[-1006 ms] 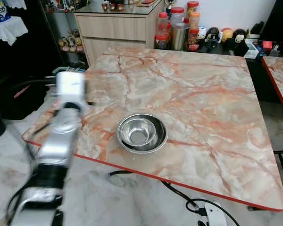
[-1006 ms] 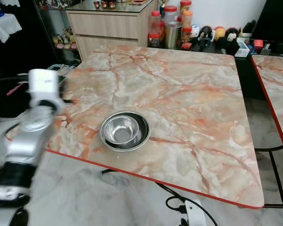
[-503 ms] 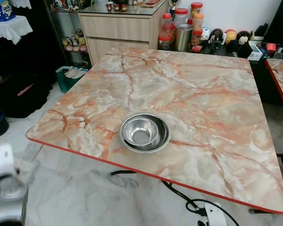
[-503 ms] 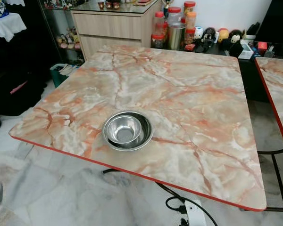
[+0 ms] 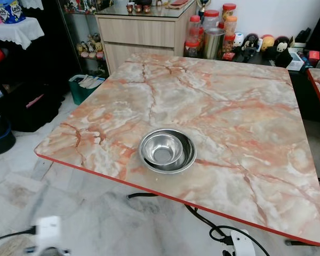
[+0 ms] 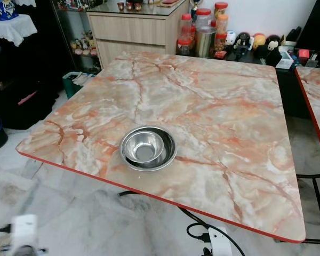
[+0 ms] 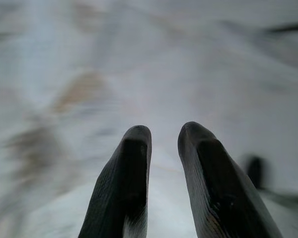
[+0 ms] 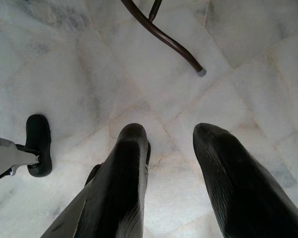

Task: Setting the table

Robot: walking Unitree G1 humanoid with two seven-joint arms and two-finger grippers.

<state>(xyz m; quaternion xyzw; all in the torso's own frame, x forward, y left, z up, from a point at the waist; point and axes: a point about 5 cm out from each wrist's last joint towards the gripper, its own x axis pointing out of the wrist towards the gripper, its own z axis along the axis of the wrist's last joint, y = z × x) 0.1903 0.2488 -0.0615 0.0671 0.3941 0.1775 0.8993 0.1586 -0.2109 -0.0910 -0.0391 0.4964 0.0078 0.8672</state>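
Head views: a square pink-veined marble desk (image 5: 229,117) with a red edge carries nested shiny steel bowls (image 5: 167,150) at frame centre; a wooden cabinet (image 5: 144,32) stands upper left. Left wrist view: left gripper (image 7: 164,136) released, empty, above blurred pale floor (image 7: 89,74). Right wrist view: right gripper (image 8: 169,136) released, empty, over white marble floor tiles.

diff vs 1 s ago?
The left arm has dropped: a second ago it was raised beside the table's near-left edge, now it hangs low over the floor. Left gripper jaws are slightly apart with nothing between them, and so are those of the right gripper. The camera shifted a little. The nested steel bowls sit on the table as before.
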